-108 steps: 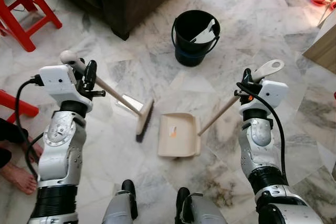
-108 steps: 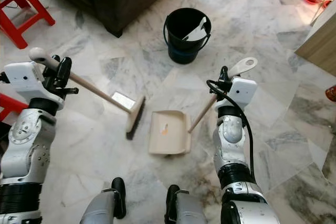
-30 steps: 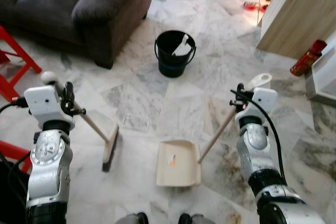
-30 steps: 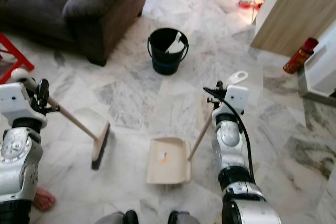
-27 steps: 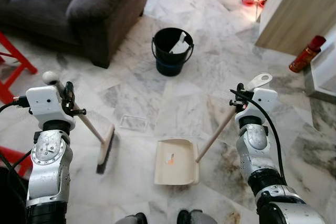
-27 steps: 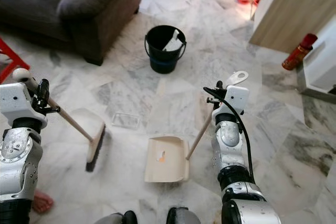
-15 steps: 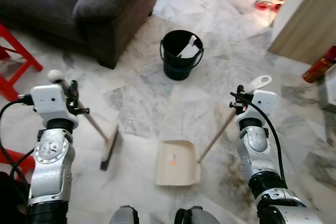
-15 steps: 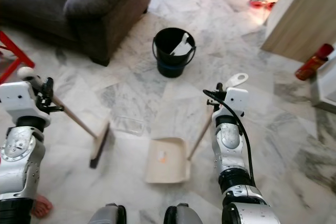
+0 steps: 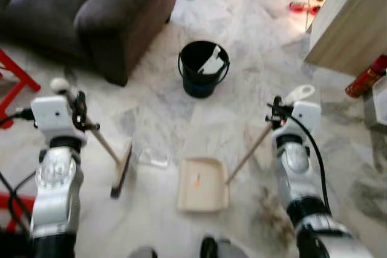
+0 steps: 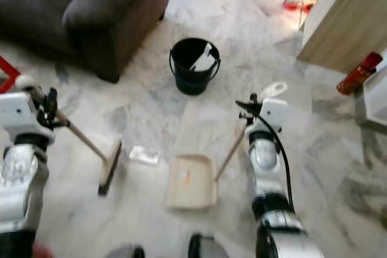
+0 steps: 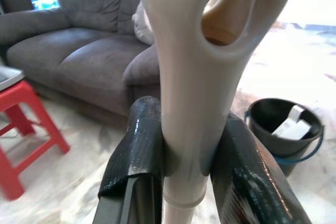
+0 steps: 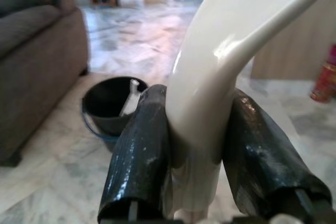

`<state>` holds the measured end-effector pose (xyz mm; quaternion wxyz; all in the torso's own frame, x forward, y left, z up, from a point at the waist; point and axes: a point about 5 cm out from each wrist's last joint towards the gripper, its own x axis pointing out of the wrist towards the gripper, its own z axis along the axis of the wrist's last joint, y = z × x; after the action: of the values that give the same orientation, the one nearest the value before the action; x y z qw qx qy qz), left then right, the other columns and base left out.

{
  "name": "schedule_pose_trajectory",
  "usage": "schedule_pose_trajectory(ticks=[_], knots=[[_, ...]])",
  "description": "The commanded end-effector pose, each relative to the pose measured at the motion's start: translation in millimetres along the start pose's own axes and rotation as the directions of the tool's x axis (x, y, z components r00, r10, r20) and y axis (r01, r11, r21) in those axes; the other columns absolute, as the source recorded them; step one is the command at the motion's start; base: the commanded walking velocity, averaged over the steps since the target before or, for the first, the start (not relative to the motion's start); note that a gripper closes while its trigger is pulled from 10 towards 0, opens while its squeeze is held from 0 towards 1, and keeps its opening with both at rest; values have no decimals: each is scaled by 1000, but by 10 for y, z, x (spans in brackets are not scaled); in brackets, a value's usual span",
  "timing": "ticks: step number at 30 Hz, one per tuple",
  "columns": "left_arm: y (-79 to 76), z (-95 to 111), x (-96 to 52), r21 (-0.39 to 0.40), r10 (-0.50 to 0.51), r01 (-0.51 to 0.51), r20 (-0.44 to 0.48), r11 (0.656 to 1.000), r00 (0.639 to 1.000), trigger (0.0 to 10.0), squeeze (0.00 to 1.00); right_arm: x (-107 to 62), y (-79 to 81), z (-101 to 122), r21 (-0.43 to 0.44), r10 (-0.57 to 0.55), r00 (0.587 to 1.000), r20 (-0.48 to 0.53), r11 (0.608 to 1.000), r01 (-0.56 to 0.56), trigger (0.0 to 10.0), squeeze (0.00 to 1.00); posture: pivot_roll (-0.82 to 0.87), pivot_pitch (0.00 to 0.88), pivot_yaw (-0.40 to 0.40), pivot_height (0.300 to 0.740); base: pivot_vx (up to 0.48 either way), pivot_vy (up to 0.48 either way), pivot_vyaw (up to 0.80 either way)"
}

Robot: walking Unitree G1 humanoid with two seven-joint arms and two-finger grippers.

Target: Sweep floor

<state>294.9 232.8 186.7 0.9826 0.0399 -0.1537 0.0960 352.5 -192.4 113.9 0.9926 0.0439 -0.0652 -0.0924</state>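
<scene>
My left gripper [image 9: 80,115] is shut on the cream handle of a broom [image 9: 107,145]; the broom head [image 9: 121,170] rests on the marble floor at the left. My right gripper [image 9: 276,113] is shut on the handle [image 9: 249,156] of a cream dustpan [image 9: 202,184], which lies flat on the floor between my arms with a small orange scrap in it. A clear piece of plastic litter [image 9: 150,155] lies between broom head and dustpan. In the wrist views, black fingers [image 11: 137,150] [image 12: 140,157] clamp each cream handle.
A black bucket [image 9: 204,69] with white trash stands ahead. A dark grey sofa [image 9: 78,10] is at the far left, a red stool [image 9: 13,83] at the left edge. A wooden cabinet [image 9: 351,22] and a red can [image 9: 363,77] are at the right.
The camera has shifted while I move, and the picture is now blurred. Both grippers keep hold of broom and dustpan; the dustpan stays flat on the floor.
</scene>
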Motion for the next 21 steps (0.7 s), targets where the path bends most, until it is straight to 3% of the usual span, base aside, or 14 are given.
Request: schedule_pose_trajectory(ticks=[1, 21], knots=[[33, 156, 13, -1, 6, -6, 81, 1000, 997, 10000, 0, 45, -4, 97, -5, 1, 999, 41, 1000, -1, 10000, 0, 110, 216, -84, 740, 285, 0, 0], [98, 183, -13, 20, 10, -12, 85, 1000, 996, 10000, 0, 32, 13, 80, -5, 5, 999, 39, 1000, -4, 10000, 0, 123, 223, -90, 740, 277, 0, -45]])
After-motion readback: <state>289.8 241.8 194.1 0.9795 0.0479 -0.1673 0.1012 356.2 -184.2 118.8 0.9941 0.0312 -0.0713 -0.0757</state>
